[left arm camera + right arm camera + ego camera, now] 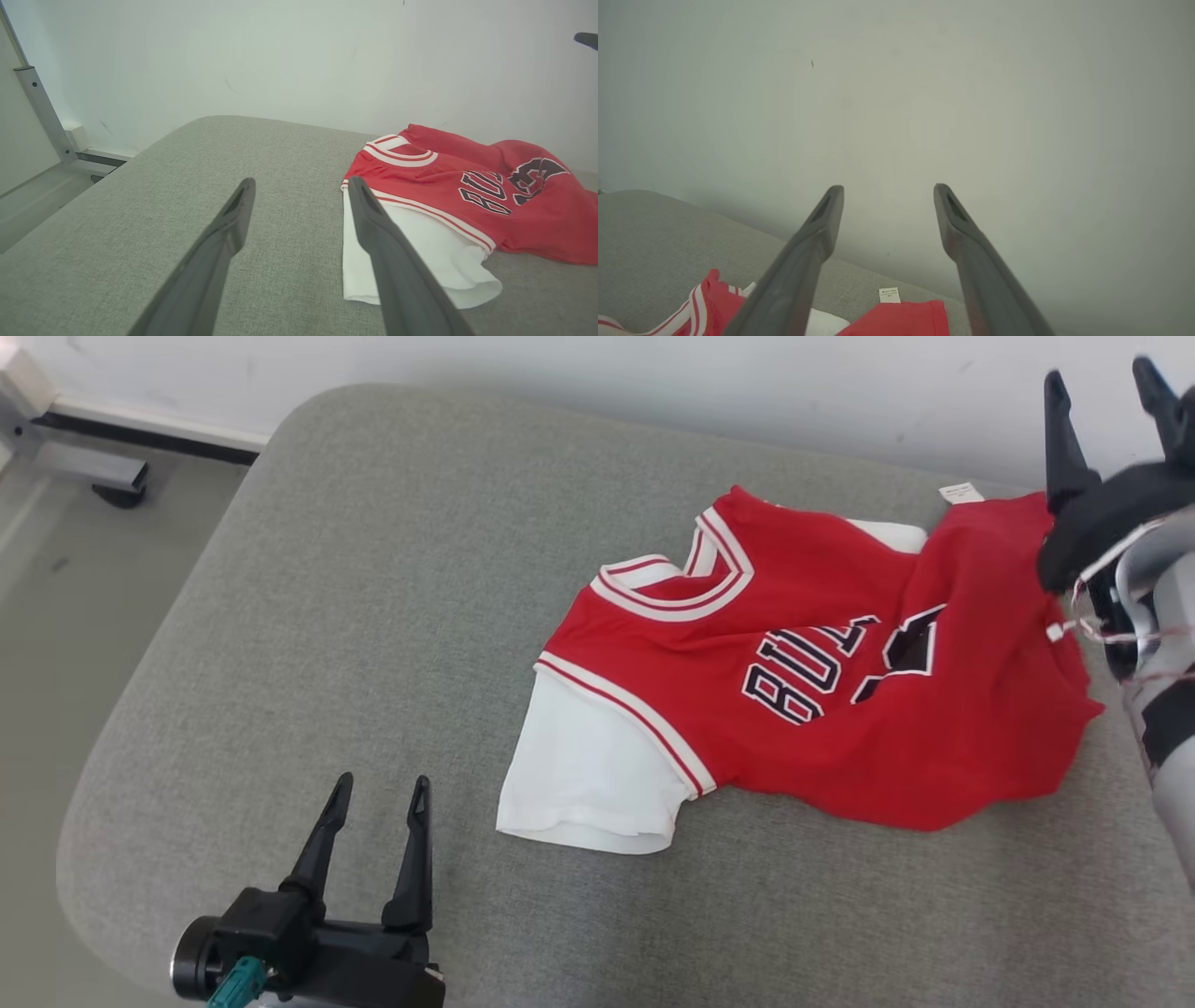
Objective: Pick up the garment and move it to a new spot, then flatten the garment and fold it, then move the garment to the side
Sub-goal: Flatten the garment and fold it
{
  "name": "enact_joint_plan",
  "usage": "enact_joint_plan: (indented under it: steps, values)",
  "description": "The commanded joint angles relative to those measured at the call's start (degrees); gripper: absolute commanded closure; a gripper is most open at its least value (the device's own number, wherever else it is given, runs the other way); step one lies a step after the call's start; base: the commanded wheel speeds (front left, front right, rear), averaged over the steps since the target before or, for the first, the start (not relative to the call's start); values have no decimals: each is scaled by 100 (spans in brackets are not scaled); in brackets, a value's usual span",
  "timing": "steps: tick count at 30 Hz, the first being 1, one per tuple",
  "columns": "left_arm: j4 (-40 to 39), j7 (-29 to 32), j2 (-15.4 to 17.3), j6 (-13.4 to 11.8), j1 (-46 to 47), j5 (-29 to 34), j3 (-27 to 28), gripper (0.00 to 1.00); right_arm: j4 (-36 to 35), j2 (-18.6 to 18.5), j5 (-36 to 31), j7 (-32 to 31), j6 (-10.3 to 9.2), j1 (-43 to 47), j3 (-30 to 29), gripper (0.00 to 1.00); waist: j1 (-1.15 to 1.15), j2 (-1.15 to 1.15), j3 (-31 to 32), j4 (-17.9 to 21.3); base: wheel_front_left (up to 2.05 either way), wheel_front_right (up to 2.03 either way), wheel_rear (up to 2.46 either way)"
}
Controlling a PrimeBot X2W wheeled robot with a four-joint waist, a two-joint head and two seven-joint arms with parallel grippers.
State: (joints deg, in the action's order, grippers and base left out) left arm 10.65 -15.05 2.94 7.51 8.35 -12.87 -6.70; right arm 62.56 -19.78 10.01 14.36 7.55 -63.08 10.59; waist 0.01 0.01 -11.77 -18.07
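Garment [794, 644]: red jersey with white sleeves, lying on the grey fabric-topped table [280, 616]. Not flat. The hem end is rumpled and folded over itself, and the lettering is creased.

Left end effector [384, 782]: fingers spread, nothing between them, over bare table. The garment is ahead of it and off to its right. The white sleeve [579, 775] is the nearest part, just beside the right finger in the left wrist view, but not touched.

Right end effector [1102, 373]: fingers spread, holding nothing, aimed at the wall [653, 373]. The garment's hem end lies below and just behind its fingertips. A small white label [889, 295] shows between the fingers in the right wrist view.

Reading: with both end effectors empty and the cloth resting, this looks like the flattening stage, not a carry. The placing suits that, with one end effector at each end of the garment, sleeve side and hem side. The bunched hem probably needs pulling away from the collar first.
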Motion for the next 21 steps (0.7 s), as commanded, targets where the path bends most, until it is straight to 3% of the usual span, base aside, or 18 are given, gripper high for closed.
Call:
enact_joint_plan:
  steps: [1,12,21]
  values:
    - [-38,-17,-6,-7,-96,79,62,0,-41,-61,75,52,-15,232,-9,0,-1,-1,227,213,0,0,0]
    - [-229,-17,22,-7,-401,287,577,0,-853,-239,594,84,-15,1854,-248,0,-1,-1,518,652,0,0,0]
    - [-289,-17,37,-7,-356,306,633,0,-987,110,866,85,-15,2744,-410,0,-1,-1,418,663,0,0,0]
